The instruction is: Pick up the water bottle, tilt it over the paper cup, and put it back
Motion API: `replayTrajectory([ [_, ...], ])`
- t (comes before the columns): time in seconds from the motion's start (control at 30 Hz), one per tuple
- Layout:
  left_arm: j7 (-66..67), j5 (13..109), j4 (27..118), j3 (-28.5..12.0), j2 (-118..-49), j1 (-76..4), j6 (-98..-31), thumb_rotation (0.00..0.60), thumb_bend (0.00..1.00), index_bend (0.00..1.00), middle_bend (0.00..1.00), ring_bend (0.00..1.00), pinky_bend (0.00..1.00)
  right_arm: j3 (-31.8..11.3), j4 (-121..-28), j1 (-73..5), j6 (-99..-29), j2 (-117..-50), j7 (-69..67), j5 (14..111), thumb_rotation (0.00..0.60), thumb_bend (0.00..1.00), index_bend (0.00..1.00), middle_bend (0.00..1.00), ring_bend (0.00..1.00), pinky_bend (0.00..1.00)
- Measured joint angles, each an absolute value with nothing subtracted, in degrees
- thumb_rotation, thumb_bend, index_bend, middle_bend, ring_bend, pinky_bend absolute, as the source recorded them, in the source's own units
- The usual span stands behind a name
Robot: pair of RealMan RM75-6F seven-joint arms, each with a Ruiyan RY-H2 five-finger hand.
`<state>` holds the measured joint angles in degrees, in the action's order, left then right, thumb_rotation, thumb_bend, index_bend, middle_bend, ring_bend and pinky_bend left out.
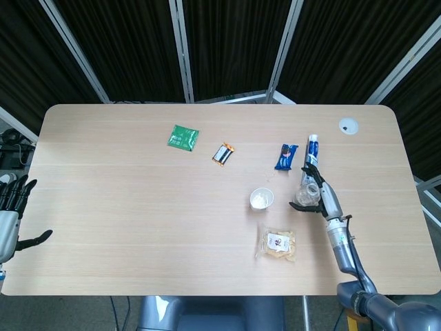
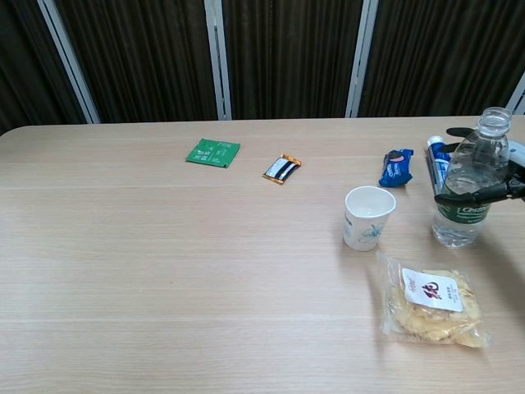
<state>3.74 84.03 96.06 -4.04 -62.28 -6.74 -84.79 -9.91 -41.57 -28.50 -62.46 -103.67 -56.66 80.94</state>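
Pale wood table (image 1: 138, 207) — dark curtains (image 1: 227, 41), metal poles behind.

A lab or test booth is showing here: black pleated curtains (image 1: 227, 41) on metal frame poles (image 1: 180, 48) are filling the top of the frame, closing in a bare pale wooden table (image 1: 138, 207).

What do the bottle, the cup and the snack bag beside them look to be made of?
Water bottle: clear, glossy plastic by the look; the table shows through it, and a green label wraps its middle. Paper cup: matte white, likely paper, with a faint printed pattern. Snack bag: thin transparent film, probably plastic; pale contents and a white label show through its shiny, crinkled surface.
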Motion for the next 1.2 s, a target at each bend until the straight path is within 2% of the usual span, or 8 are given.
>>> replayTrajectory([
  [0.07, 3.6, 84.12, 96.19, -3.98, -62.21, -6.74, -84.77, 0.6, 0.0, 0.0, 0.0, 0.0, 0.0, -9.32, -41.83, -28.33, -62.93, -103.0, -57.04, 81.74, 0.6, 0.0, 0.0, 0.0, 0.0, 0.0],
  [0.37, 2.75, 86.09, 97.14, -3.39, -61.29, -6.32, -85.87, 0.6, 0.0, 0.0, 0.0, 0.0, 0.0, -4.36, -44.9, -27.12, -64.74, -96.16, -54.99, 86.82, 0.6, 0.0, 0.0, 0.0, 0.0, 0.0],
  [0.67, 1.8, 88.99, 97.73, -2.7, -60.45, -5.66, -87.97, 0.6, 0.0, 0.0, 0.0, 0.0, 0.0, -1.98, -48.37, -22.66, -71.77, -89.69, -44.98, 88.59, 0.6, 0.0, 0.0, 0.0, 0.0, 0.0],
  [0.9, 0.18, 91.43, 98.41, -2.26, -59.56, -5.15, -89.72, 0.6, 0.0, 0.0, 0.0, 0.0, 0.0, -2.14, -56.89, -17.32, -78.34, -83.17, -36.19, 87.37, 0.6, 0.0, 0.0, 0.0, 0.0, 0.0],
  [1.2, -0.15, 93.07, 98.72, -2.2, -58.91, -4.21, -92.48, 0.6, 0.0, 0.0, 0.0, 0.0, 0.0, -3.15, -73.6, -10.14, -90.2, -74.71, -16.14, 86.37, 0.6, 0.0, 0.0, 0.0, 0.0, 0.0],
])
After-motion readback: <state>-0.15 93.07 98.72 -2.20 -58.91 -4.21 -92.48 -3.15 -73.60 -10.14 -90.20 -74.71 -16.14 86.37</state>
